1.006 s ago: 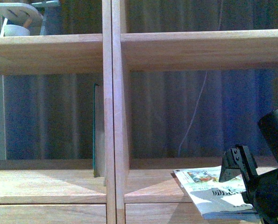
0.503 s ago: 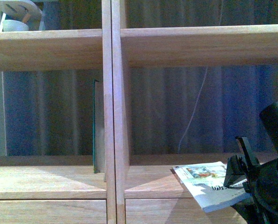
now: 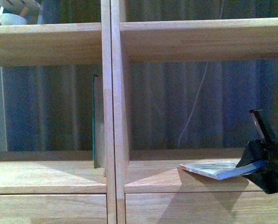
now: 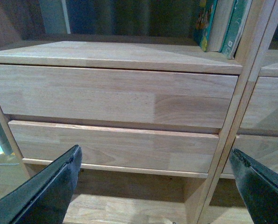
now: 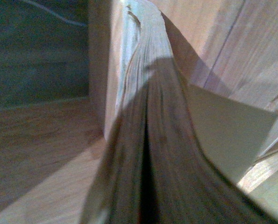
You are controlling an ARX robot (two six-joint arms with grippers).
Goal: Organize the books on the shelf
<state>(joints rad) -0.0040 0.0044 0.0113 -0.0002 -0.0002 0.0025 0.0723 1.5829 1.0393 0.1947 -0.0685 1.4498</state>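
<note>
Pale wood fills nearly every view: the shelf (image 3: pixel 111 116) stands close in front, its upright divider well to the left of the right pincer (image 3: pixel 253 164). That pincer is clamped on the right-hand edge of the white paperback (image 3: pixel 213 170), which juts out leftward from it, nearly flat and cover up, in the right-hand compartment. The book's far corner sits lowest, at the board; whether it touches the wood or hangs just above it I cannot tell. In the right wrist view the paperback (image 5: pixel 148 107) runs straight away from the pincer, seen edge-on and blurred. Its pages fan a little, with the shelf (image 5: pixel 45 154) beyond and beneath it.

The teal book (image 3: pixel 96 121) stands upright on the other side of the divider from the right pincer. It is in the left-hand compartment, pressed against the divider and well apart from the paperback.

The left pincer (image 4: pixel 155 155) is lower down, spread wide with nothing between its two black fingers (image 4: pixel 50 189). Directly ahead of it are two drawer fronts (image 4: pixel 115 98), one over the other. Above it and off towards the divider, the teal book (image 4: pixel 236 23) shows on the board with a colourful-covered book (image 4: pixel 205 21) just beside it.
</note>
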